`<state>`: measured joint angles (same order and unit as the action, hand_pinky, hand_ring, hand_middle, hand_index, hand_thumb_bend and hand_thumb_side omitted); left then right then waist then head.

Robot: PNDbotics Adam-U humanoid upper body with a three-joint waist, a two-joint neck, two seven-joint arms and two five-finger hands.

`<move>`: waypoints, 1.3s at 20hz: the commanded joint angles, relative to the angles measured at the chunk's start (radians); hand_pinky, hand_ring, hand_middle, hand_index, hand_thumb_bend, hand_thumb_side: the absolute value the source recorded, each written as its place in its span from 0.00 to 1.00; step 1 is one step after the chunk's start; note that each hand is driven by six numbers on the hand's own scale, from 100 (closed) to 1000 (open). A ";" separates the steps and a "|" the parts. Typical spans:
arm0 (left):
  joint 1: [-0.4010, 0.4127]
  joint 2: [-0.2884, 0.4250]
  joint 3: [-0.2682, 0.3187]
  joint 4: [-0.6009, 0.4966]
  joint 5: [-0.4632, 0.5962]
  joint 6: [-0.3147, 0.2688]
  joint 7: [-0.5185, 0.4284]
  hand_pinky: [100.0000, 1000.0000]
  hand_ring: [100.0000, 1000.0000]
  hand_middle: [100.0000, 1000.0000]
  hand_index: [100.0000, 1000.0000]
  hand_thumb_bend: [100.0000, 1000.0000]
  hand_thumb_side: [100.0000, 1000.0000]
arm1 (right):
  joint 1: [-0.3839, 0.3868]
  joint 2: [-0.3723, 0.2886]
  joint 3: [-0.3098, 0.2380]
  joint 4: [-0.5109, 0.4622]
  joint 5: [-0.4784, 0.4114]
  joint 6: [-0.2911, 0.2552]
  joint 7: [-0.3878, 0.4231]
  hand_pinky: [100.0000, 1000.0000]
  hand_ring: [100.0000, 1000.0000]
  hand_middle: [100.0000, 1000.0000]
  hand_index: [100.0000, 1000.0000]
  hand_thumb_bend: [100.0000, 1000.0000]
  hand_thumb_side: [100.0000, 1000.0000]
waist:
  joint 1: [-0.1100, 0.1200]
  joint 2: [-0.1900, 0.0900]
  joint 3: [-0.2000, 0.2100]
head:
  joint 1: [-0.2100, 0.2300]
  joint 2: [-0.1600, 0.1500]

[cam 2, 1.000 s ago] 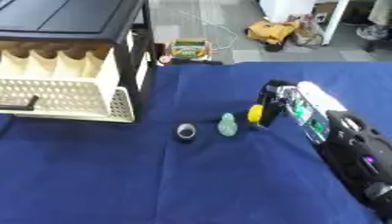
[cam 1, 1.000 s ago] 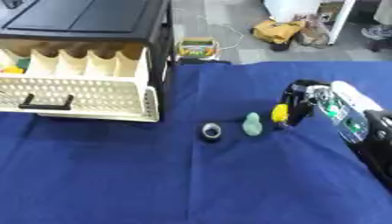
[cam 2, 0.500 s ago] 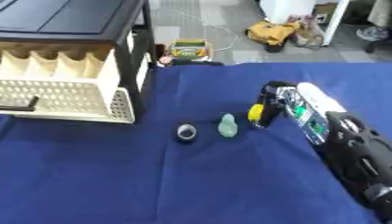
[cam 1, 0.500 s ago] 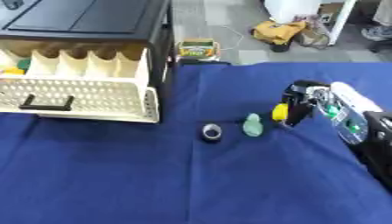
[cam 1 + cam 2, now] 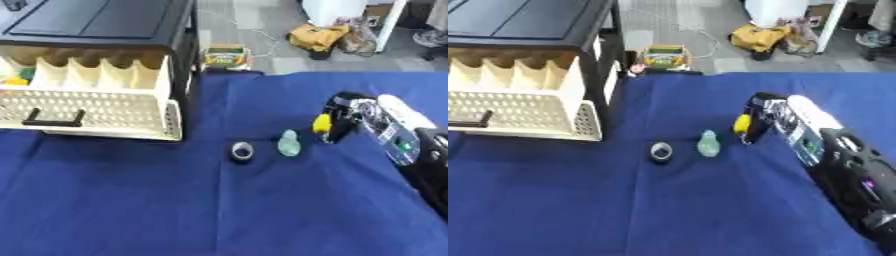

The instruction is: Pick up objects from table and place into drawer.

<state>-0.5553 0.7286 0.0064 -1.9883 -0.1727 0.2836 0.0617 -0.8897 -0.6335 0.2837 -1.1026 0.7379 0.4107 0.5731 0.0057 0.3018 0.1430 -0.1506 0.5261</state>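
Nearest, at 4 o'clock of the drawer's corner, a small dark ring (image 5: 242, 151) lies on the blue cloth (image 5: 175, 210), a pale green piece (image 5: 289, 143) just beside it at 3 o'clock. Further right, the right hand (image 5: 346, 117) curls its fingers around a small yellow object (image 5: 323, 122), pinching it at the cloth. Best to lift straight up, clear the green piece, then carry toward 10 o'clock to the open cream drawer (image 5: 92, 112), which already holds something yellow and green. No left hand shows.

Blue-clothed table (image 5: 131, 210): ring (image 5: 242, 150), green piece (image 5: 288, 143)
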 commanded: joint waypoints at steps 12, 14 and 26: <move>-0.001 0.026 0.018 -0.012 -0.002 0.000 -0.002 0.00 0.00 0.00 0.64 0.00 0.78 | -0.055 -0.047 0.009 -0.122 -0.033 0.016 -0.025 0.17 0.46 0.40 0.54 0.00 0.04 | -0.004 -0.042 -0.007 | 0.016 0.013; 0.001 0.028 0.017 -0.012 -0.003 0.000 -0.004 0.00 0.00 0.00 0.64 0.00 0.78 | -0.064 -0.051 0.014 -0.145 -0.038 0.016 -0.025 0.17 0.46 0.40 0.53 0.00 0.05 | -0.005 -0.046 -0.010 | 0.019 0.016; -0.007 0.040 -0.001 -0.012 0.001 0.002 -0.021 0.00 0.00 0.00 0.64 0.00 0.77 | -0.167 -0.050 0.044 -0.311 -0.080 0.007 -0.013 0.14 0.43 0.36 0.51 0.00 0.10 | -0.018 -0.088 -0.036 | 0.065 0.065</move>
<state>-0.5466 0.7299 0.0018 -1.9881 -0.1727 0.2868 0.0455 -1.0305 -0.6604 0.3324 -1.3794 0.6669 0.4212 0.5573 -0.0141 0.2338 0.1067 -0.0931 0.5804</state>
